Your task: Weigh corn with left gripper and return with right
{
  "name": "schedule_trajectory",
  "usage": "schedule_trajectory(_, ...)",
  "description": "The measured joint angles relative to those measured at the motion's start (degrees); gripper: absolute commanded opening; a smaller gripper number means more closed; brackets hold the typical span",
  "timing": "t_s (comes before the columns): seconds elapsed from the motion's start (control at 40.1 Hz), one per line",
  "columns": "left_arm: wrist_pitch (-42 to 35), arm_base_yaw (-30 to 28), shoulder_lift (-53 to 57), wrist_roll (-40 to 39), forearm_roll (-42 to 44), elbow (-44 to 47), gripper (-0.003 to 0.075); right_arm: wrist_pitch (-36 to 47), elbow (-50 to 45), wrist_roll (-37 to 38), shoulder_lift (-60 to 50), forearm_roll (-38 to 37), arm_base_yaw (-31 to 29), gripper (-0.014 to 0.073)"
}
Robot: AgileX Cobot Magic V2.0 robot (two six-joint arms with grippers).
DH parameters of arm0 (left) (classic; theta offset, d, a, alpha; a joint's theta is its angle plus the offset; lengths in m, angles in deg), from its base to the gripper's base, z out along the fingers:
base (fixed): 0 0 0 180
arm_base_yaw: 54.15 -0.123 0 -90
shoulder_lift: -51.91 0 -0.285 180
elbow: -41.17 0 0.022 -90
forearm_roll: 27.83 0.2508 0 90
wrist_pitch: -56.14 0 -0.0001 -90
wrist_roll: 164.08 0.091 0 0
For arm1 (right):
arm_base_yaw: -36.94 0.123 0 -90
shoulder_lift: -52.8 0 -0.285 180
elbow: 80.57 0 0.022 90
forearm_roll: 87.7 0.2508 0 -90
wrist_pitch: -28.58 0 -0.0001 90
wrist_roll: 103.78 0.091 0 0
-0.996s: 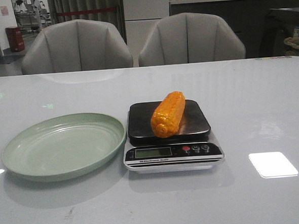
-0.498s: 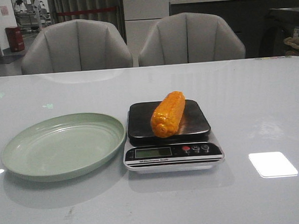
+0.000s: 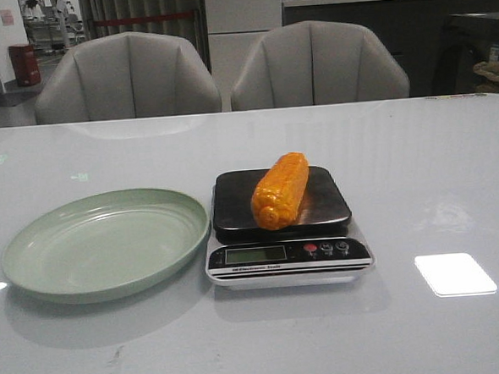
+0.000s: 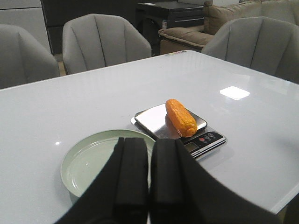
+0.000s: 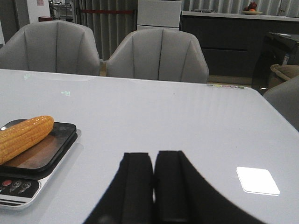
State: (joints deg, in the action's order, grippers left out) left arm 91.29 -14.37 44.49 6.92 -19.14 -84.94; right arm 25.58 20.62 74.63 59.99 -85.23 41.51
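We see the corn (image 3: 280, 190) lying on the black platform of the scale (image 3: 289, 263): one orange-yellow cob with tight rows of kernels and no husk. It lies at a slant across the platform, its blunt near end toward the scale's display and buttons, its far end reaching the platform's back edge. Nothing touches it but the platform.

In the left wrist view we find the left pincer (image 4: 150, 179) clenched, its two black fingers pressed together with only a thin seam between them and nothing held. It hangs well apart from the scale, on the plate's side of it. The right pincer (image 5: 154, 186) is likewise clenched and holds nothing; it sits over bare tabletop on the side of the scale away from the plate. Neither pincer shows in the front view.

A pale green plate (image 3: 43, 267) lies just beside the scale, its rim nearly meeting the scale's edge. On the scale's other side the white tabletop (image 3: 419, 185) runs open up to a bright patch of reflected light. Beyond the scale, the tabletop's far edge meets two grey chairs (image 3: 127, 76).
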Motion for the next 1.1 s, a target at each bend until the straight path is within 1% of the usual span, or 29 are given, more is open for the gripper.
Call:
schedule_trajectory(0.299, 0.0, 0.0, 0.0, 0.0, 0.0, 0.0, 0.0114, 0.3, 0.0, 0.0, 0.0, 0.0, 0.0, 0.0166)
schedule_trajectory(0.399, 0.0, 0.0, 0.0, 0.0, 0.0, 0.0, 0.0114, 3.7, 0.0, 0.0, 0.0, 0.0, 0.0, 0.0166)
schedule_trajectory(0.498, 0.0, 0.0, 0.0, 0.0, 0.0, 0.0, 0.0114, 10.8, 0.0, 0.0, 0.0, 0.0, 0.0, 0.0166)
schedule_trajectory(0.573, 0.0, 0.0, 0.0, 0.0, 0.0, 0.0, 0.0114, 12.9, 0.2, 0.0, 0.0, 0.0, 0.0, 0.0166)
schedule_trajectory(0.648, 0.0, 0.0, 0.0, 0.0, 0.0, 0.0, 0.0114, 11.2, 2.1, 0.0, 0.2, 0.0, 0.0, 0.0166)
schedule_trajectory(0.698, 0.0, 0.0, 0.0, 0.0, 0.0, 0.0, 0.0114, 9.1, 5.1, 0.0, 1.5, 0.0, 0.0, 0.0166)
schedule_trajectory(0.822, 0.0, 0.0, 0.0, 0.0, 0.0, 0.0, 0.0114, 3.5, 13.2, 0.0, 8.2, 0.0, 0.0, 0.0166)
schedule_trajectory(0.947, 0.0, 0.0, 0.0, 0.0, 0.0, 0.0, 0.0114, -2.4, 19.4, 0.0, 15.0, 0.0, 0.0, 0.0166)
schedule_trajectory(1.096, 0.0, 0.0, 0.0, 0.0, 0.0, 0.0, 0.0114, -7.2, 21.9, 0.0, 19.3, 0.4, 0.0, 0.0166)
